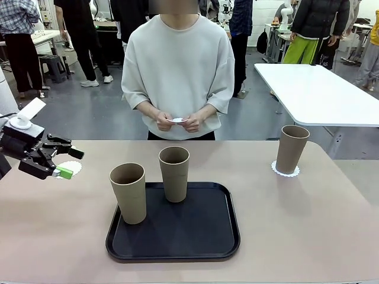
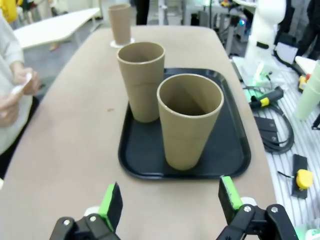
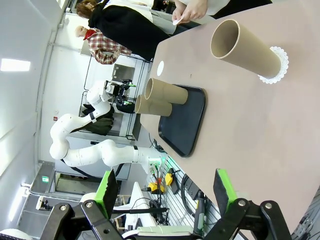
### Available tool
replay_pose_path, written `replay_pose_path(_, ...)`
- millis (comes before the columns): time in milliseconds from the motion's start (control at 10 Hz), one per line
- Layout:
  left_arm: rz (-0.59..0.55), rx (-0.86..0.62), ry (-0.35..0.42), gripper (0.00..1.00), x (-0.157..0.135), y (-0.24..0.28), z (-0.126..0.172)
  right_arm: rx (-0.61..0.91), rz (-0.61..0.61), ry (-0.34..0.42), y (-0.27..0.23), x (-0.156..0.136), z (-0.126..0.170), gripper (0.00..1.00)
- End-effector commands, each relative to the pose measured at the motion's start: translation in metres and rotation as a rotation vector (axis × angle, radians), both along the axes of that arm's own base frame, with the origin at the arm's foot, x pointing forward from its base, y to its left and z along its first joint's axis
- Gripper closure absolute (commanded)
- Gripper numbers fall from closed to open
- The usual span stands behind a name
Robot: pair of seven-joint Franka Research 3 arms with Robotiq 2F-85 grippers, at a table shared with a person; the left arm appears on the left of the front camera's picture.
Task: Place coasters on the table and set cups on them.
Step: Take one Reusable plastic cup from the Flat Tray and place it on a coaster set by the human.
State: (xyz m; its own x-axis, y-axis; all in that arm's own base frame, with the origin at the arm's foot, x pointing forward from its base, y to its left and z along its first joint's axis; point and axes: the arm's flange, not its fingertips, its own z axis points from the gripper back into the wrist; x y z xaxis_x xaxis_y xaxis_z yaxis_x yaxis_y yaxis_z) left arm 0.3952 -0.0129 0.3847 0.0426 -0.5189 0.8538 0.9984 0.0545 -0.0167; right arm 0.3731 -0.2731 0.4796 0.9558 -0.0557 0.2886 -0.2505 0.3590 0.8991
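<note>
Your left claw [image 1: 70,163] hangs wide open and empty over the table's [image 1: 296,236] left edge, with a lacy white coaster [image 1: 74,167] lying bare just beneath its green pads [image 1: 64,173]. Two brown cups stand on the black tray [image 1: 177,253] at the near middle: one cup [image 1: 128,192] at the tray's front left, the other cup [image 1: 174,173] by its far edge. A third cup [image 1: 291,148] sits upright on a second coaster [image 1: 285,172] near the far right corner. Your right claw [image 3: 165,187] is spread wide too, gripping nothing. At the far edge, the person's hands [image 1: 164,122] pinch something small and white.
</note>
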Motion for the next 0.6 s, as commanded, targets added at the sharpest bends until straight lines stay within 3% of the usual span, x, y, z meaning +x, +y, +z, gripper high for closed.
replay_pose_path(0,-0.029,-0.104,-0.157,0.00,0.004,-0.007,-0.015,0.005,-0.002,0.011,0.000,0.000,0.001,0.00)
replay_pose_path(200,-0.066,-0.175,-0.173,0.00,-0.006,-0.013,-0.039,0.005,-0.002,0.011,0.000,0.000,0.001,0.00)
replay_pose_path(500,-0.129,-0.224,-0.117,0.00,-0.022,-0.015,-0.060,0.005,-0.002,0.011,0.000,0.000,0.001,0.00)
